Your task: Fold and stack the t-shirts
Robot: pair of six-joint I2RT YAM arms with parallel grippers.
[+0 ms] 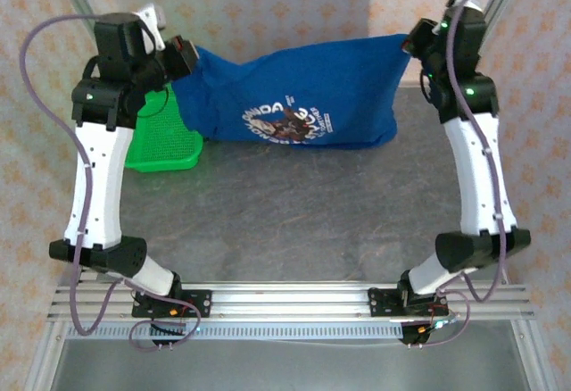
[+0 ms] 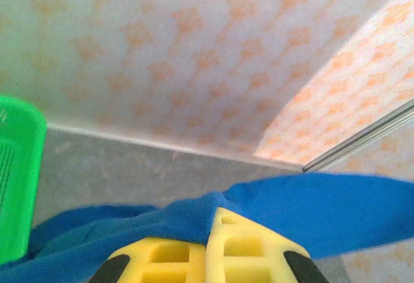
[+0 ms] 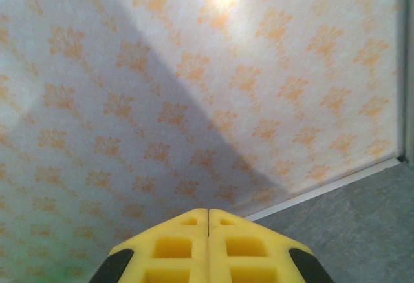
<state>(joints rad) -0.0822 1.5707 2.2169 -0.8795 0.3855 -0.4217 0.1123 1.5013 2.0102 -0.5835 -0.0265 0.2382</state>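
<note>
A royal-blue t-shirt (image 1: 294, 79) with a white-lettered chest print hangs stretched across the back of the table, its lower edge resting on the surface. My left gripper (image 1: 187, 54) is shut on its upper left corner. In the left wrist view blue cloth (image 2: 323, 212) is pinched between the yellow fingers (image 2: 217, 213). My right gripper (image 1: 412, 43) is shut at the upper right corner, which stays raised there. The right wrist view has the yellow fingertips (image 3: 208, 210) pressed together, with no cloth visible past them.
A green plastic basket (image 1: 161, 141) stands at the back left, partly behind the left arm and touching the shirt's left side; its wall (image 2: 16, 167) is at the left of the left wrist view. Patterned walls close the back. Grey tabletop (image 1: 294, 221) lies in front of the shirt.
</note>
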